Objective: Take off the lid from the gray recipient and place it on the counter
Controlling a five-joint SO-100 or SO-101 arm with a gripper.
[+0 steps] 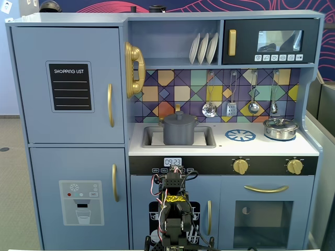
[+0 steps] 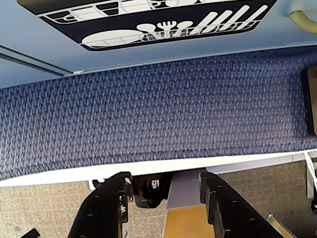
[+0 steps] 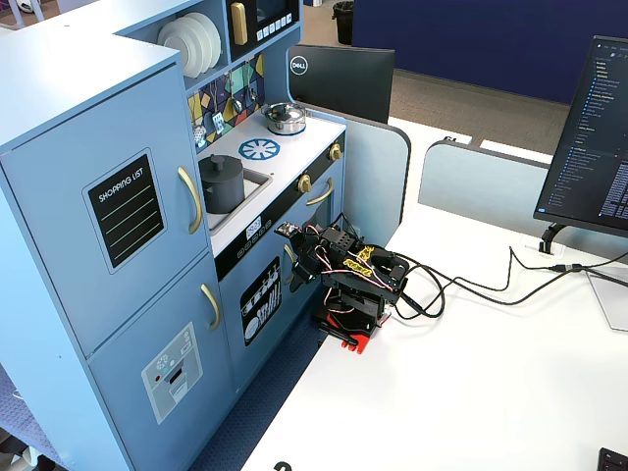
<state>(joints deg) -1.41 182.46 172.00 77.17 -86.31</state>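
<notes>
One gray recipient [image 1: 179, 132] sits in your sink [image 1: 205, 138], lid [image 1: 179, 118] on; gripper [image 2: 166, 191] jaws spread, holding nothing.

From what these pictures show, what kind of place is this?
Probably an office: a blue toy kitchen stands beside a white desk carrying a computer monitor, a Dell screen behind it and carpet below.
</notes>
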